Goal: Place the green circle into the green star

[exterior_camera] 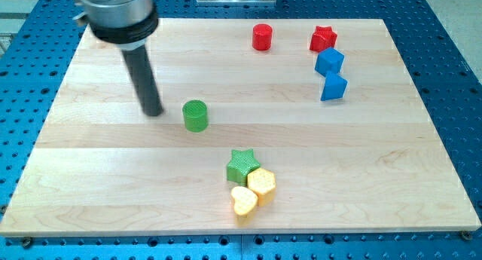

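My tip (154, 111) rests on the wooden table (392, 162) just at 9 o'clock of the green circle (195, 115), apart from it. There are no fingers, only a bare rod.

The green star (242, 166) lies at 5 o'clock of the circle, with clear wood between them. It touches a yellow hexagon (262, 185), and a yellow heart (243, 202) sits beside that.

Far off at 1 o'clock are a red cylinder (261, 37), a red star (323, 39) and two blue blocks (329, 62) (334, 87).

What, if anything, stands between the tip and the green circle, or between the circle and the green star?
Nothing visible. My tip sits just to the view's left of the green circle with bare board between. The green star lies toward the view's bottom right of it, path open; the yellow blocks sit beyond the star.
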{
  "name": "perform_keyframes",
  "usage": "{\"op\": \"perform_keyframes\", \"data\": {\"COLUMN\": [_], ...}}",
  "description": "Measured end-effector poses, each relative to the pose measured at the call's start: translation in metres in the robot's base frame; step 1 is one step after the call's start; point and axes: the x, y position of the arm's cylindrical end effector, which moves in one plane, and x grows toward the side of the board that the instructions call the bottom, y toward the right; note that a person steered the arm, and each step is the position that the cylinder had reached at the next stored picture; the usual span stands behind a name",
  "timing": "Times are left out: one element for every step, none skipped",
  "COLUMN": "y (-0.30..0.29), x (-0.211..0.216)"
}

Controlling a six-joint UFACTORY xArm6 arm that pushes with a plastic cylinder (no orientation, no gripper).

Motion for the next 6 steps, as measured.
{"op": "perform_keyframes", "data": {"y": [0.039,0.067,0.080,0.075,0.073,0.073], "x": [0.008,0.077,0.109,0.105,0.105,0.105]}}
